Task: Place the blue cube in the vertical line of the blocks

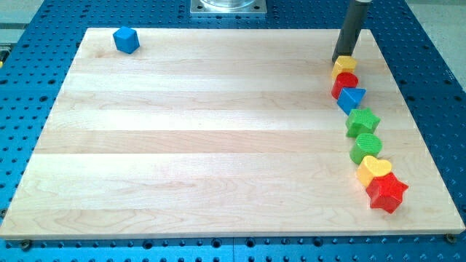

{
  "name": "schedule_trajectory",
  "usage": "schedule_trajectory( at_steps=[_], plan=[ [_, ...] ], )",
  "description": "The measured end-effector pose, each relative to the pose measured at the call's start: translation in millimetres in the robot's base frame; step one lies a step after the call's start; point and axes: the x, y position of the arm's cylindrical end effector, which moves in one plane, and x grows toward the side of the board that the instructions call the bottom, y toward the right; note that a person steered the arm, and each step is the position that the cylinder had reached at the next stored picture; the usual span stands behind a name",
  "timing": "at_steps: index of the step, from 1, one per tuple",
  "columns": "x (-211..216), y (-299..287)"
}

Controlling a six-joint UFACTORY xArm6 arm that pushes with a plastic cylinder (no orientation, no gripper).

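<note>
The blue cube (126,39) sits alone near the board's top left corner. Along the view's right side, several blocks form a roughly vertical line: a yellow block (345,65) at the top, then a red block (344,82), a blue triangular block (352,98), a green star (362,121), a green round block (365,146), a yellow heart (373,170) and a red star (386,191) at the bottom. My tip (342,57) is at the top of this line, just above the yellow block and touching or nearly touching it, far right of the blue cube.
The wooden board (204,138) lies on a blue perforated table (29,87). A metal mount (228,7) is at the view's top centre, beyond the board's edge.
</note>
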Motion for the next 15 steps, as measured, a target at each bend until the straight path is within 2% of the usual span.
schedule_trajectory(
  at_steps=[2,3,4,5,6,7,8,9,10,11,12,13,15],
  plan=[
    [5.6,-11.2],
    [-1.5,-91.2],
    [20.9,-208.3],
    [87.2,-310.4],
    [82.3,-455.8],
    [-0.9,-491.7],
    [-46.4,-473.6],
    [-40.6,-373.2],
    [-38.2,-335.6],
    [-38.0,-416.3],
    [-71.6,-399.5],
    [-66.4,-399.0],
    [-68.6,-239.4]
  ],
)
